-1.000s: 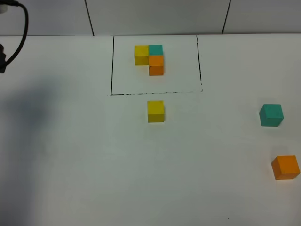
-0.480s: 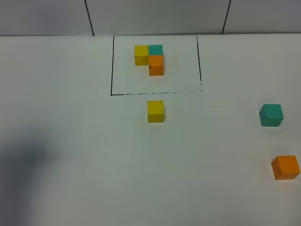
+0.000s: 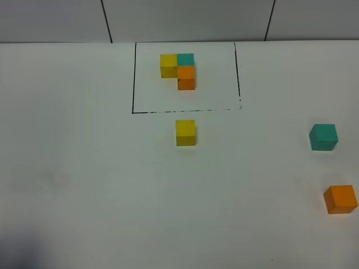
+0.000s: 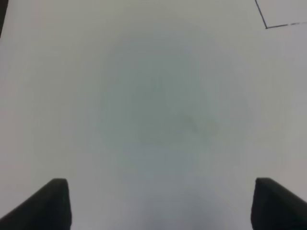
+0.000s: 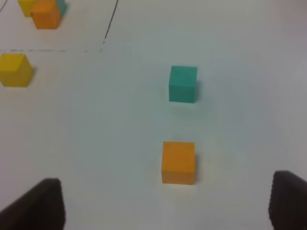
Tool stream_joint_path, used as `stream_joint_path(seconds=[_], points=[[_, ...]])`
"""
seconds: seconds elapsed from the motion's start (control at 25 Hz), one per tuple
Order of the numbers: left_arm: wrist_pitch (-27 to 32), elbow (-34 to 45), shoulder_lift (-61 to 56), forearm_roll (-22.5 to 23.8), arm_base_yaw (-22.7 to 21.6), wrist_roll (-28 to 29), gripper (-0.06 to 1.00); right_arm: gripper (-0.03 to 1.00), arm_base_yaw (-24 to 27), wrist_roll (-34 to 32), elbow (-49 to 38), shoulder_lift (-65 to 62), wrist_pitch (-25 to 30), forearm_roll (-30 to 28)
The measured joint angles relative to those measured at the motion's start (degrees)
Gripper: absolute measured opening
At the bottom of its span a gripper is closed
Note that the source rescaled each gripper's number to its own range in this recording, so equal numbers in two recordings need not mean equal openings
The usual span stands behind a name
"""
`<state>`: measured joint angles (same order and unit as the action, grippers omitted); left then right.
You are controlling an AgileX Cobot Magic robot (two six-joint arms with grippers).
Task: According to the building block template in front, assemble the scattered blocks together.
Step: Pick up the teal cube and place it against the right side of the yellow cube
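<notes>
Nothing is assembled yet. The yellow cube (image 3: 185,132) sits mid-table, just outside the bordered building block template (image 3: 179,70) at the far edge. The teal cube (image 3: 323,137) and orange cube (image 3: 340,199) sit by the right edge, well apart from it. Both lie straight ahead of the right gripper (image 5: 168,203), orange nearer, so the right arm is judged better placed. Its jaws are spread, empty and raised. The left gripper (image 4: 160,203) is likewise spread, above bare table (image 4: 153,96).

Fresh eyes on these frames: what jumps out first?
First, the L-shaped cluster of yellow, teal and orange cubes inside the black drawn rectangle, far middle of the white table. Then the loose matte yellow cube just outside the rectangle's near edge, and the loose teal-green cube and loose orange cube off to the right, all apart.
</notes>
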<state>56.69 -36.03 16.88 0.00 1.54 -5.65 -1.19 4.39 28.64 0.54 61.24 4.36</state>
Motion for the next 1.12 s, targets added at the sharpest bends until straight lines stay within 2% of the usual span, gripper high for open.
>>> stream_joint_path(seconds=[0.2,0.68,1.12], points=[[2.30,4.19,-7.36,0.00,1.06,0.74,0.77,0.73,0.00,0.00,0.00,0.00,-0.05,0.00],[3.77,7.00,-16.43,-1.48,2.07,0.10,0.77,0.73,0.00,0.00,0.00,0.00,-0.06,0.00],[3.96,7.00,-17.19,-5.03,2.24,-1.71,0.77,0.73,0.00,-0.07,0.00,0.00,0.00,0.00]])
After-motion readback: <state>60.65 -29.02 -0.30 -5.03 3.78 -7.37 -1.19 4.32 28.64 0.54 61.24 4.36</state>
